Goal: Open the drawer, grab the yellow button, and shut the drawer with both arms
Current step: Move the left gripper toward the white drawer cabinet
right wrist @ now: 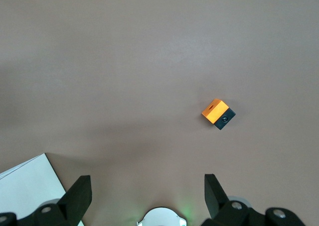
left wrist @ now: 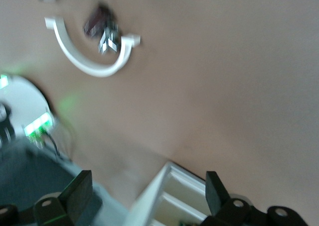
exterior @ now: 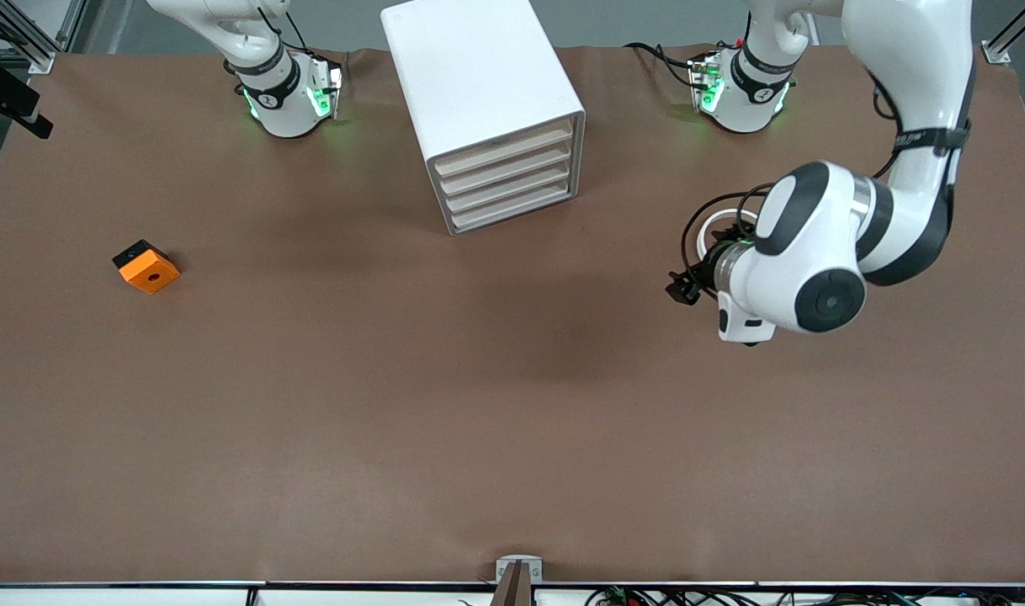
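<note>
The white cabinet stands at the middle of the table's robot side. Its four cream drawer fronts are all flush; the top drawer is shut. No button shows in any view. My left gripper hangs over bare table toward the left arm's end, apart from the cabinet. In the left wrist view it is open and empty, with a blurred cabinet corner between its fingers. My right gripper is open and empty, high over the table; the front view shows only part of it.
An orange block with a hole lies toward the right arm's end and shows in the right wrist view, as does a cabinet corner. A white arch lies on the table near the left wrist. Both arm bases glow green.
</note>
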You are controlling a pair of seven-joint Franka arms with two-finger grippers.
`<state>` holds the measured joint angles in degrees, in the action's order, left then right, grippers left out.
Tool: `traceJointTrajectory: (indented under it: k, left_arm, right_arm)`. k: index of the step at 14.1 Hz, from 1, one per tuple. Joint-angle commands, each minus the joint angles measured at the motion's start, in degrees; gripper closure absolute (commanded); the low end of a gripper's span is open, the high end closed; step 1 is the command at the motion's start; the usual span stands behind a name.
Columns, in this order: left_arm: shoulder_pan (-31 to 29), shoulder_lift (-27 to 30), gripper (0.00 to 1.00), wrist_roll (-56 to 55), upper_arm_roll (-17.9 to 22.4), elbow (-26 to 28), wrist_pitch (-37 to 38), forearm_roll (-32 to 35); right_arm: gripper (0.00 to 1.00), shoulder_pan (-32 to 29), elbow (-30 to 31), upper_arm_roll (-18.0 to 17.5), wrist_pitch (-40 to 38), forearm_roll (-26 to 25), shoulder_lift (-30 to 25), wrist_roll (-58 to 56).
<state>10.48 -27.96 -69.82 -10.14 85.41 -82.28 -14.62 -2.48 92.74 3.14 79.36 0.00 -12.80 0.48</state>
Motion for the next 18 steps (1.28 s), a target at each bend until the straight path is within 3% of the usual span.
traceJointTrajectory:
  k: [1,7,11,18]
  left_arm:
    - [0.85,-5.86,0.00,-10.91,0.03,-5.08,2.91,-5.32]
    - [4.37,-11.76,0.00,-29.72,-0.23,-5.08,3.09,-12.53]
    - [5.08,-14.39,0.00,-39.41,-0.76,-4.82,11.24,-18.86]
    - [7.80,-17.74,0.00,-51.54,-1.73,-4.64,16.62,-26.42]
  right_arm:
    - [0.00,0.28,-0.63,0.11,-0.44,0.79,-0.12,0.76]
    - [0.00,-0.07,-0.55,0.38,-0.61,0.79,-0.21,0.23]
    - [0.00,-0.24,-0.55,0.38,-0.70,0.70,-0.12,0.05]
    - [0.00,-0.07,-0.55,0.38,-0.52,0.70,0.06,0.14]
